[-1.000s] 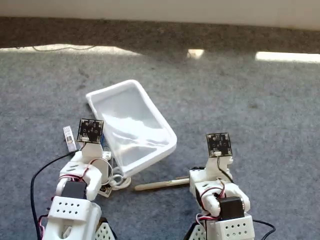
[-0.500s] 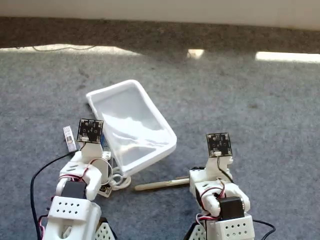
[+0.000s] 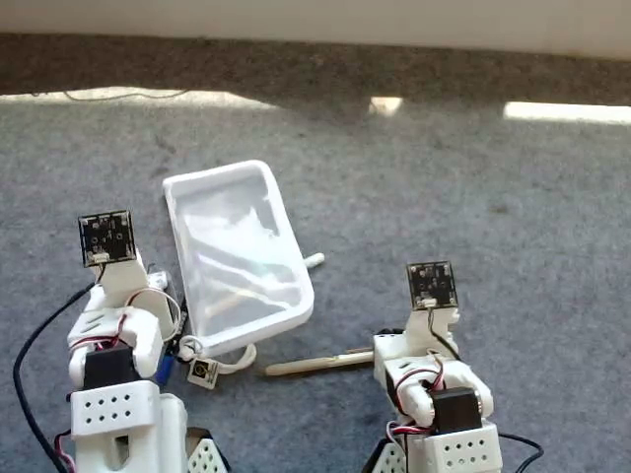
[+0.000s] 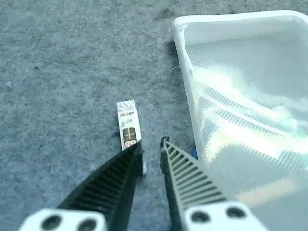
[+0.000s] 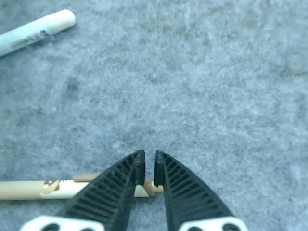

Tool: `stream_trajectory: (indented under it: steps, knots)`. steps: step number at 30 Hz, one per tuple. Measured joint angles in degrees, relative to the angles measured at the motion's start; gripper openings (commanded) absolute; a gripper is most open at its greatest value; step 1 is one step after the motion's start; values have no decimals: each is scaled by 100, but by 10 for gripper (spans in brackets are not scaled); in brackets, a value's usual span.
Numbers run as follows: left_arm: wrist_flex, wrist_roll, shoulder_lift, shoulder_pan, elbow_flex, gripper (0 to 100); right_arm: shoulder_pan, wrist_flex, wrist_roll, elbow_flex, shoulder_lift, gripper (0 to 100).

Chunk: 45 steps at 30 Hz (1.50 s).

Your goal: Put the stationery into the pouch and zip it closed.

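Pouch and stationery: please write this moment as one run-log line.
pouch: on carpet | eraser: outside, by left claw | beige pen: outside, under right claw | white pen: outside

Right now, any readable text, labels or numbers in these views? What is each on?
Eraser: printed label on its sleeve, too blurred to read.
White pen: short dark print on the barrel, too small to read.
Beige pen: brown marking on the barrel, not legible.
Pouch tag: dark mark, too small to read.
No legible text anywhere.
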<state>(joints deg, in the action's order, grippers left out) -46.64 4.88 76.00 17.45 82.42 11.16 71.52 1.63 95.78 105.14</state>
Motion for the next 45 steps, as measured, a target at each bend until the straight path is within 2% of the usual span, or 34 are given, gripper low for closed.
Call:
stream_trajectory:
  steps: [3, 8, 14, 23, 30, 33, 45]
  knots:
    - [0, 0, 0, 18, 0, 77, 0, 0, 0, 0, 0, 42]
    - [0, 0, 0, 484, 0, 77, 0, 0, 0, 0, 0, 42]
    - [-18, 0, 0, 642, 0, 77, 0, 0, 0, 0, 0, 42]
    - [-53, 0, 0, 1266, -18, 77, -9, -18, 0, -70, 0, 42]
    - [-53, 0, 0, 1301, -18, 81, -9, -782, -44, -360, 0, 45]
    - [-53, 0, 0, 1301, -18, 81, 35, -958, -466, -677, 0, 45]
    - [-53, 0, 0, 1301, -18, 90, 1618, -1020, -703, -2066, 53, 41]
